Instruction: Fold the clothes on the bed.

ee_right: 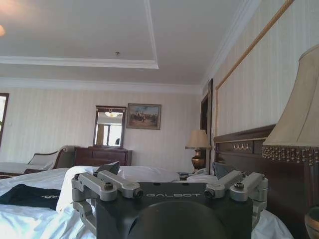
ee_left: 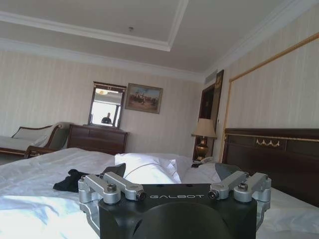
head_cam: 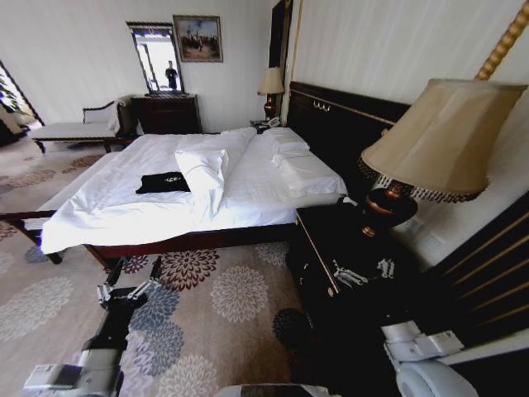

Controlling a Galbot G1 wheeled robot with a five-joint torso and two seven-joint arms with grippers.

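The black T-shirt [head_cam: 164, 183] lies bunched up on the bed [head_cam: 124, 211], out on the open white sheet, just beside a pillow [head_cam: 202, 168] that sits mid-bed and well apart from the headboard [head_cam: 347, 132]. You can make out small white lettering on it, but it's too small to read. In the left wrist view the T-shirt [ee_left: 72, 180] is a dark lump on the sheet, and in the right wrist view it [ee_right: 30, 195] lies flat-ish next to the pillow [ee_right: 75, 191]. Nothing's touching it. More pillows [head_cam: 297, 161] are stacked up against the headboard. The left gripper [head_cam: 128, 285] hangs low over the flowery carpet [head_cam: 207, 322], short of the bed's near wooden rail, fingers spread wide with nothing in them; same story in its own wrist cam, left gripper [ee_left: 172, 174] open and pointed across the bed. The right gripper [head_cam: 364, 271] is off past the bed's headboard end, over the dark nightstand [head_cam: 339, 256] and just beside the big lamp [head_cam: 430, 153]; in its own view the right gripper [ee_right: 167, 172] is spread wide too, empty. Far side of the bed there's a dresser [head_cam: 168, 113] with a mirror [head_cam: 155, 56], a painting [head_cam: 197, 38], a pale bench [head_cam: 78, 128] and a second lamp [head_cam: 271, 85].
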